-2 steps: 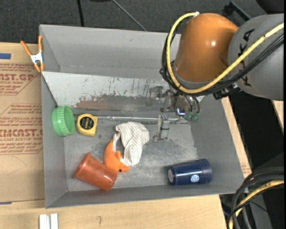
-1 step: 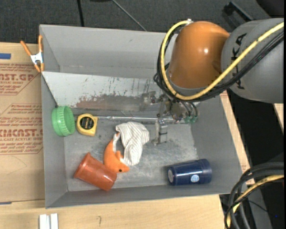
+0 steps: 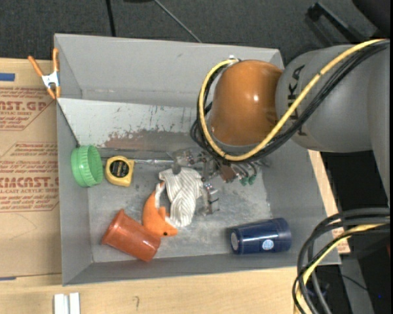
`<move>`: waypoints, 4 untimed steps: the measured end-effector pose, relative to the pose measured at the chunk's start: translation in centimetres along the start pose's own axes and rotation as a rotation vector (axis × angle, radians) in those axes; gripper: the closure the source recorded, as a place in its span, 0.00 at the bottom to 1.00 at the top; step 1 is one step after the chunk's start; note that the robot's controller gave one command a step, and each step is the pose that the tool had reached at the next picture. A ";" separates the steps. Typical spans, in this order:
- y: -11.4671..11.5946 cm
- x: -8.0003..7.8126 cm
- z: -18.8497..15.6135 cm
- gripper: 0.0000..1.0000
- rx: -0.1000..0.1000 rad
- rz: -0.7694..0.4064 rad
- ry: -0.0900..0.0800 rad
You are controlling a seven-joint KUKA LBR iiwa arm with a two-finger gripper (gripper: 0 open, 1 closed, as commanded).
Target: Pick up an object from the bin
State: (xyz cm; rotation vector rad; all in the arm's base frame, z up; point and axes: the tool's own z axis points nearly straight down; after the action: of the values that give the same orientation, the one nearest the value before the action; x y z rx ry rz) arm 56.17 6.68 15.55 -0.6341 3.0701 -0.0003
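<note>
While the grey KUKA arm (image 3: pixel 334 103) reaches in from the right, its rounded orange wrist cover (image 3: pixel 242 106), ringed by yellow and black cables (image 3: pixel 209 90), hangs over the middle of the grey metal bin (image 3: pixel 124 70). Below that cover the jaws are low over the bin floor, just at the right edge of a crumpled white cloth with grey stripes (image 3: pixel 181 196), which lies in the centre of the bin. Dark metal parts of the wrist crowd that spot, so I cannot tell whether the jaws are spread or pressed together, nor whether they pinch the cloth or merely stand beside it. Touching the cloth's near left corner lies a small orange plastic toy (image 3: pixel 156 220), curved like a fish or a duck. Just left of the toy, and touching it, an orange-red plastic cup (image 3: pixel 130 236) lies on its side near the bin's near left corner. Well apart to the right, near the near wall, a dark blue can (image 3: pixel 262 235) lies on its side with a pale round mark on its body. Against the left wall stands a green ribbed screw lid (image 3: pixel 86 165) on its edge, and just beside it on the right lies a yellow tape measure (image 3: pixel 119 171) with a black face. Both lie well to the left of the cloth.
</note>
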 end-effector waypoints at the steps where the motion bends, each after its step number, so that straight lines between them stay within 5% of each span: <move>1: -0.4 0.8 2.8 0.00 -0.005 -0.266 0.008; 3: 1.5 -0.8 5.9 0.00 -0.004 -0.379 0.004; 4: 1.4 -0.9 7.1 0.00 -0.003 -0.590 0.003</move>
State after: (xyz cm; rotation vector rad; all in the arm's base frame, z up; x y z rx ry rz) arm 56.51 8.32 8.44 -1.5017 2.7566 0.0003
